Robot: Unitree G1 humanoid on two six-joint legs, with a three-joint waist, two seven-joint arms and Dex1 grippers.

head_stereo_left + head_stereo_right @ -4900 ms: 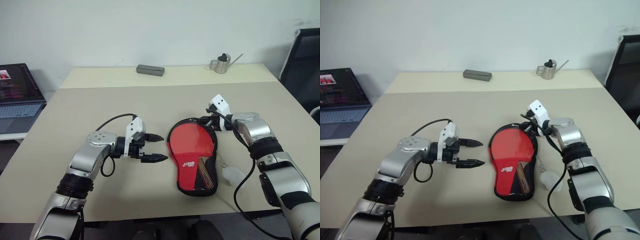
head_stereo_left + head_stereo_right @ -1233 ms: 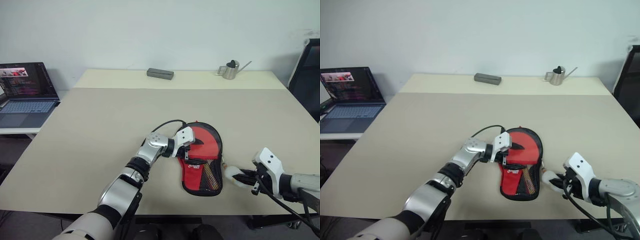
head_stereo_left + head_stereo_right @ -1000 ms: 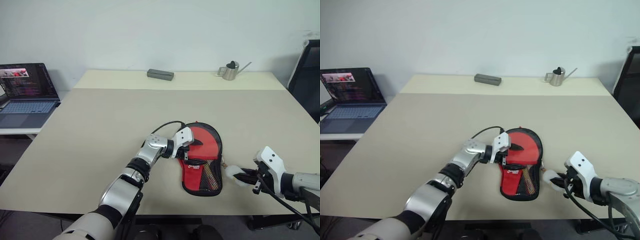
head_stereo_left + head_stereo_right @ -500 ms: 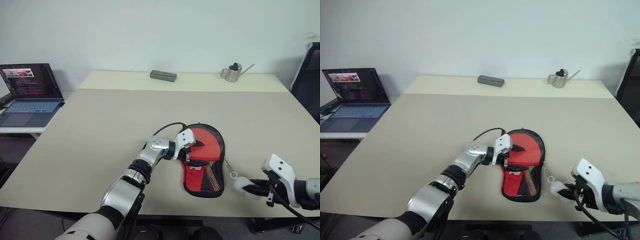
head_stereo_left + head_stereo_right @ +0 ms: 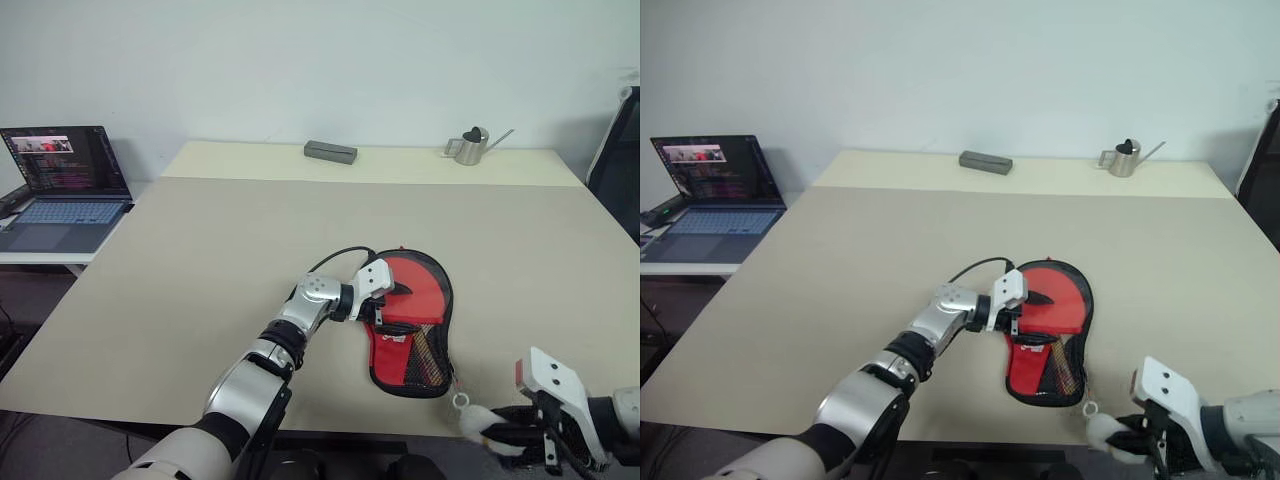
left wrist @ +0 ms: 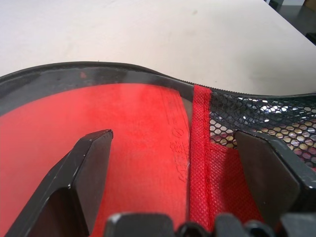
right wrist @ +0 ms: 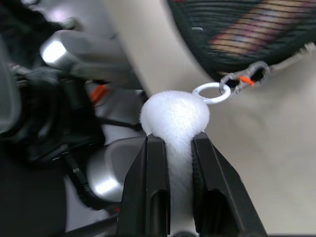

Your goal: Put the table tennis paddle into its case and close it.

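Red case near front edge of beige bench, white lettering unreadable; paddle inside. Left fingers spread over case. Right fingers clenched on plush charm. Laptop left, white wall.

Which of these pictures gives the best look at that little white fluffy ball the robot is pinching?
The right wrist view: the fluffy ball sits large between the right gripper fingers, its metal ring clipped toward the case. The two head views show it as a small white blob at the table's near edge.
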